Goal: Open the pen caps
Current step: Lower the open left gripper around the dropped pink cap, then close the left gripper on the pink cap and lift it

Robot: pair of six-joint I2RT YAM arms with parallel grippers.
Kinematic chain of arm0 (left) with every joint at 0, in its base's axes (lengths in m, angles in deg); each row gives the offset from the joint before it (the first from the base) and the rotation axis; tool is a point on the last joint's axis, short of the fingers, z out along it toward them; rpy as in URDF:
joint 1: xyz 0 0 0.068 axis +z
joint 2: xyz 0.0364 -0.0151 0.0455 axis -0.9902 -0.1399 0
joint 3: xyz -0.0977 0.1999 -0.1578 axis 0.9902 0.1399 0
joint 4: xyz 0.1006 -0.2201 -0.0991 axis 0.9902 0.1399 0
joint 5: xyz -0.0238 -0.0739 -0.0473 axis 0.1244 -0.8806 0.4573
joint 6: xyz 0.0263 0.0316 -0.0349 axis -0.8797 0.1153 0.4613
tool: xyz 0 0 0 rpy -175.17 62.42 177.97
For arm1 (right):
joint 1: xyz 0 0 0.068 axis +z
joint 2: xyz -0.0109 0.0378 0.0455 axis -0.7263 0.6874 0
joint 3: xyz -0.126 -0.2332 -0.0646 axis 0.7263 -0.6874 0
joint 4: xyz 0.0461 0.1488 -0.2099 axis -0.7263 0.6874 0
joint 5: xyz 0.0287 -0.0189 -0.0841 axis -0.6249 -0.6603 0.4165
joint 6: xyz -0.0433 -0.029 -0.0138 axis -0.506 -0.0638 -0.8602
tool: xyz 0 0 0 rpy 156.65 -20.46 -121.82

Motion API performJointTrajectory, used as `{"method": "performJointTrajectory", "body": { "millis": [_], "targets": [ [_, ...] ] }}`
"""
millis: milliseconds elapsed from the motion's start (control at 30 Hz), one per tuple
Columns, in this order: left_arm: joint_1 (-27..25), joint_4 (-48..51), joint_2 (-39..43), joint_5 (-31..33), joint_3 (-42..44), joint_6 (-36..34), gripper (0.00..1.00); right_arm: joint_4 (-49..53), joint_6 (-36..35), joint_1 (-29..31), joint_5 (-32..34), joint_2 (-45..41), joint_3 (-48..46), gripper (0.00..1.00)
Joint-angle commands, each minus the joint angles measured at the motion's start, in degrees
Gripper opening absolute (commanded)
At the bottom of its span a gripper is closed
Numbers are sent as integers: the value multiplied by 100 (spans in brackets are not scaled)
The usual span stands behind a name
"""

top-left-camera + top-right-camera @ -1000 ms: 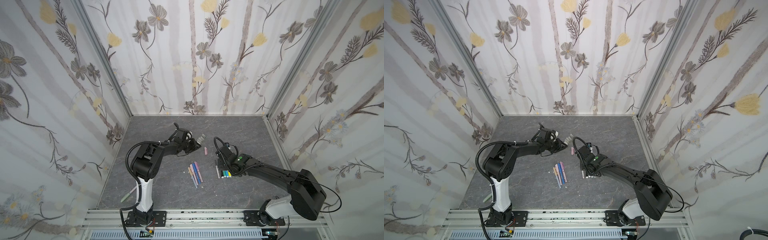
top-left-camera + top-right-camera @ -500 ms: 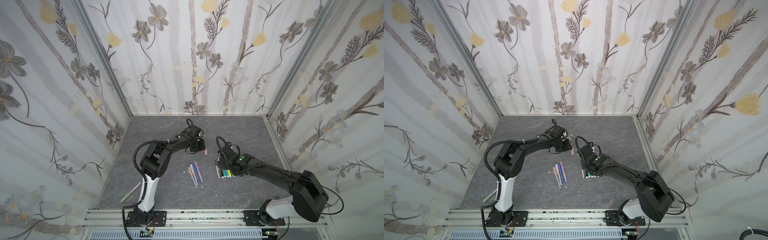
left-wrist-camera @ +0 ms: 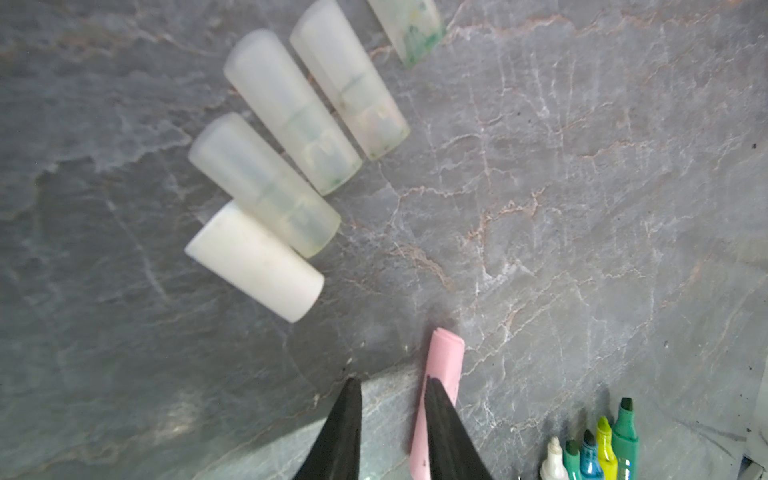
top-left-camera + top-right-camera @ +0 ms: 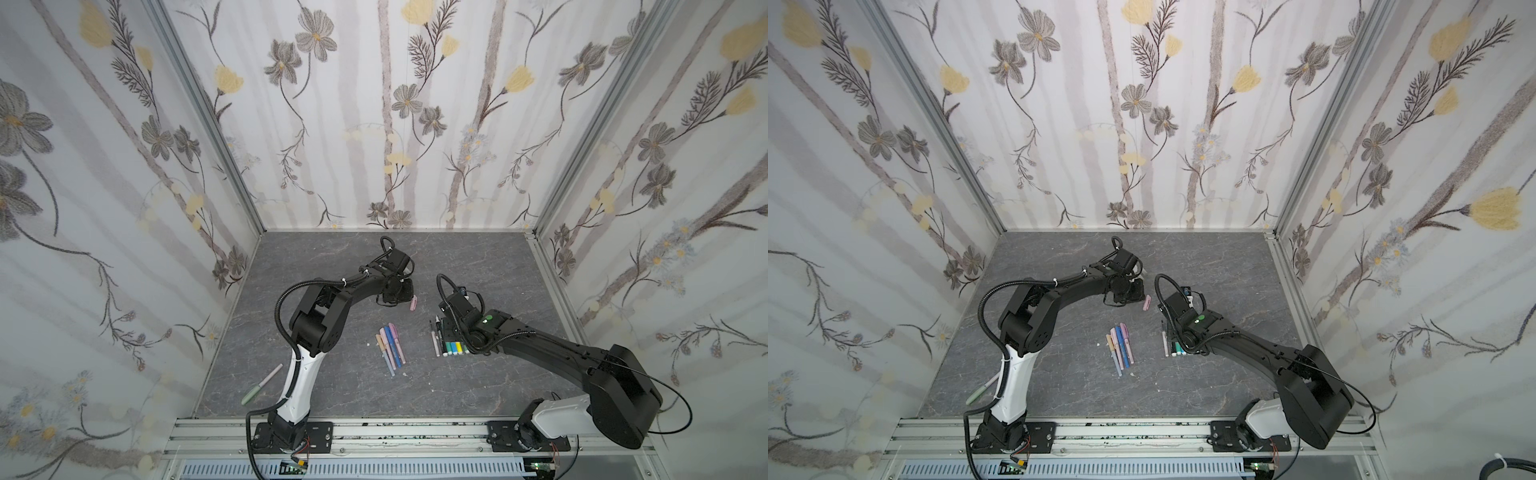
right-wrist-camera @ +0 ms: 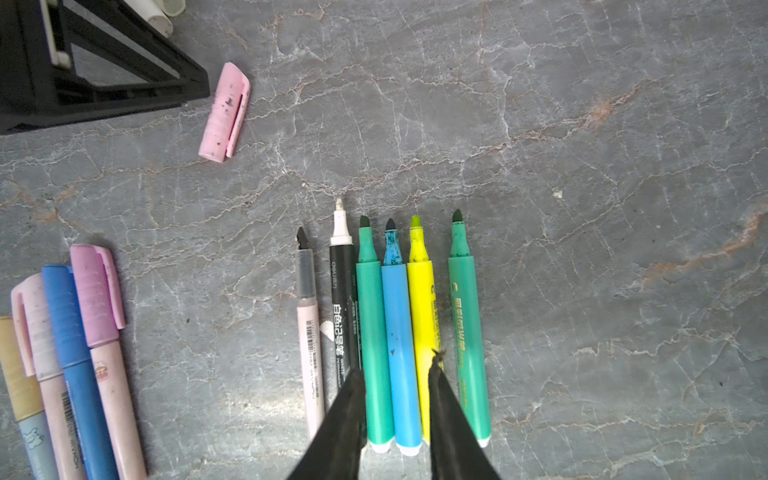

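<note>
The left arm reached to the middle and bent down. The left claw (image 3: 392, 380) was spread a little, pinching nothing, just beside the short pink plastic pen cap (image 3: 444, 361) on the grey stone table (image 3: 582, 208). Frosted pen caps (image 3: 291, 112) lay near. The right claw (image 5: 395, 368), spread a little too, hung over the blue plastic marker (image 5: 397, 332). Bare table ran on to the flowered back wall (image 4: 395, 124).

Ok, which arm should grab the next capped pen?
Right, probably: right gripper hovers open over the uncapped markers, capped pens just beside it; left gripper sits farther back by the pink cap.
</note>
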Motion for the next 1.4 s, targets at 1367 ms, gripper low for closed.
{"method": "performJointTrajectory", "body": {
  "millis": [1367],
  "targets": [
    [-386, 890, -459, 742, -856, -432, 20, -99, -95, -117, 1, -115, -195, 28]
  ]
}}
